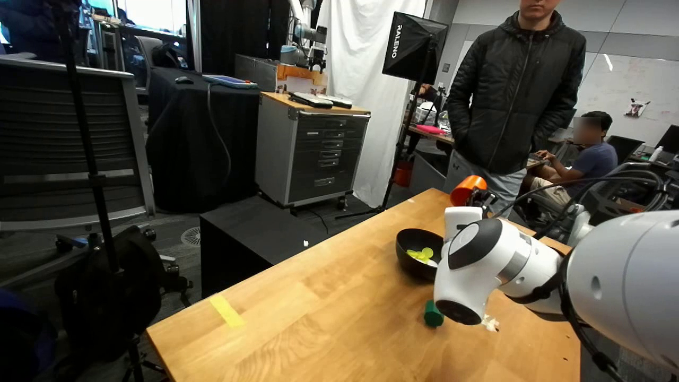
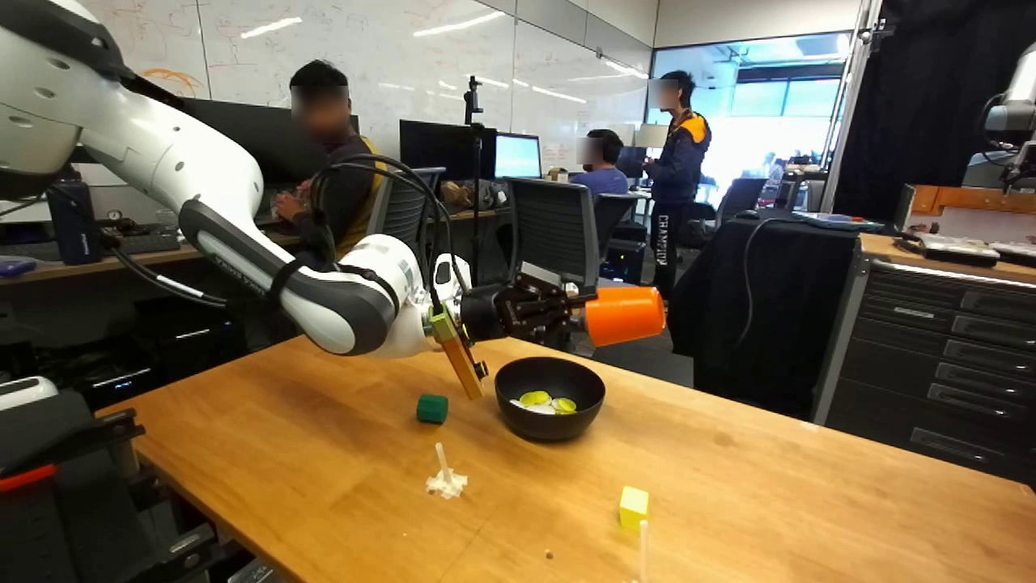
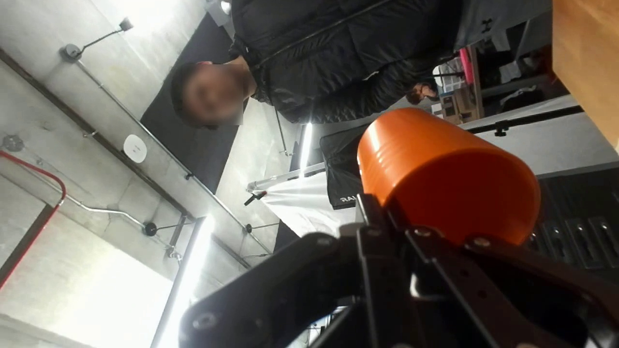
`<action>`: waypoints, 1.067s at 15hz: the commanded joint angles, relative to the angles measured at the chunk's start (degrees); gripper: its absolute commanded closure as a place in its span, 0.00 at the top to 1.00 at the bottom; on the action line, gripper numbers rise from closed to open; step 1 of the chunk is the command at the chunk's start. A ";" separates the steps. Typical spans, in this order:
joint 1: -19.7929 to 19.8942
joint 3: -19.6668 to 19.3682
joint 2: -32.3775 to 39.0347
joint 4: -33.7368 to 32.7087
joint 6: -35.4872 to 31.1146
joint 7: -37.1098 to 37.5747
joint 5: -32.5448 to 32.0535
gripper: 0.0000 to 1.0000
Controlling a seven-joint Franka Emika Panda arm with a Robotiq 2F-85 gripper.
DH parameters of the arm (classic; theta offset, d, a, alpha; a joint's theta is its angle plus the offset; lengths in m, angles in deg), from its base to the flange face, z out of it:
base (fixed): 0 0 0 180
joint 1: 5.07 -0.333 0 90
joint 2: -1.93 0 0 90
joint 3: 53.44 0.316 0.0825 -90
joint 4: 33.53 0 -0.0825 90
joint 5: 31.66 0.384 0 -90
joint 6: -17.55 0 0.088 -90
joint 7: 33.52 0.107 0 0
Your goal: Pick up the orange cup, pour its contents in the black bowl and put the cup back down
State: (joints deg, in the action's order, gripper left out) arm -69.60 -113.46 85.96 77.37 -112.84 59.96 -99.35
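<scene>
A: Quick one: orange plastic cup (image 2: 625,316), where, which way?
B: Off the wooden table (image 2: 728,494), higher than the black bowl (image 2: 558,428); an exterior view puts it up and right of that. On its side, long axis nearly level.
A: Mouth?
B: Back toward the gripper (image 3: 382,206), tipped a touch lower than the base. Base points away.
A: Jaws?
B: Clenched on the cup, wall pinched at the rim between the fingertips (image 3: 369,211).
A: In the bowl?
B: Thin, rounded yellow-green pieces (image 2: 534,398), loose at the bottom, white bits (image 2: 544,410) with them. Same in both exterior views. Bowl sits upright on the table.
A: In the cup?
B: Wrist view looks into the mouth; inner wall shows dark red-orange, deep end too shaded to call.
A: Other stuff?
B: Green faceted block (image 2: 432,409) near the bowl, yellow cube (image 2: 634,508) well apart from it.
</scene>
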 commanded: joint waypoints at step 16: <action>31.51 34.79 -28.40 -3.29 32.74 3.69 -34.58 0.01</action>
State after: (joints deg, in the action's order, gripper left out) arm -46.35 -87.36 64.36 73.42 -85.73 64.22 -128.03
